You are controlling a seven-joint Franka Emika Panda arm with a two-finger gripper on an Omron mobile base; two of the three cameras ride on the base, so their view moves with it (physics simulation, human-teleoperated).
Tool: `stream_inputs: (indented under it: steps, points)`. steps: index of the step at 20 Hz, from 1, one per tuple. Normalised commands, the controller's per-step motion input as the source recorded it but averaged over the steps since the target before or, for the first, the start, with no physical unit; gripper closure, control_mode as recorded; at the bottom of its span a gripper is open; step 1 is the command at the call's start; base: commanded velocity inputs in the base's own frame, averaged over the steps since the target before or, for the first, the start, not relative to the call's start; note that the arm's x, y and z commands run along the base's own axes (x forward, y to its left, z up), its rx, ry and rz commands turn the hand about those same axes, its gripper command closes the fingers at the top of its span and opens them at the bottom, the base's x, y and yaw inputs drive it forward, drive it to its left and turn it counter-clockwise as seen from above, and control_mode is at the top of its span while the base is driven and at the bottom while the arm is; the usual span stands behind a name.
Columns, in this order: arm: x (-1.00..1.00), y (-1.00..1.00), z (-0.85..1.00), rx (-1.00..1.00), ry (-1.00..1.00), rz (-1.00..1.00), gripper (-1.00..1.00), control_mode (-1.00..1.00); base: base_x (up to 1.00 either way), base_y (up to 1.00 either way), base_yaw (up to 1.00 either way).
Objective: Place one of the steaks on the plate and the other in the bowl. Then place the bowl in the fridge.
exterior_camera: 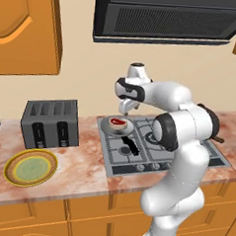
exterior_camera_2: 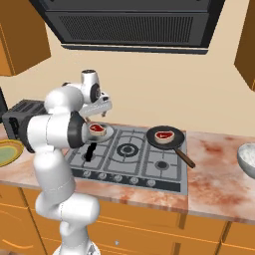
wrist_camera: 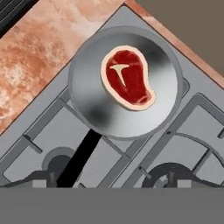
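One steak (wrist_camera: 127, 78), red with a pale fat edge, lies in a shiny silver pan (wrist_camera: 92, 109) on the stove's back left burner, also visible as the steak (exterior_camera: 117, 122) and the steak (exterior_camera_2: 97, 128). My gripper (exterior_camera: 124, 111) (exterior_camera_2: 94, 118) hangs open just above that pan, holding nothing. The other steak (exterior_camera_2: 163, 134) rests in a black frying pan (exterior_camera_2: 174, 141) on the back right burner. The yellow-rimmed green plate (exterior_camera: 30, 167) (exterior_camera_2: 6, 152) sits on the counter left of the stove. The grey speckled bowl (exterior_camera_2: 247, 159) stands at the far right of the counter. The fridge is out of view.
A grey toaster (exterior_camera: 50, 123) stands behind the plate. The silver pan's black handle (exterior_camera: 132, 145) points toward the counter's front edge. The frying pan's handle (exterior_camera_2: 185, 158) reaches forward and right. A dark range hood (exterior_camera: 165, 19) hangs over the stove (exterior_camera: 137, 156).
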Motion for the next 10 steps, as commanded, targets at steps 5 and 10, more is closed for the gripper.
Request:
stream_inputs:
  steps: [5,10]
  points:
    - [0.55,0.00,-0.30,0.00,0.00,0.12,-1.00,-1.00,0.00,0.00,0.00]
    - [0.46,0.04,-0.30,-0.02,0.02,0.07,-1.00,-1.00,0.00,0.00,0.00]
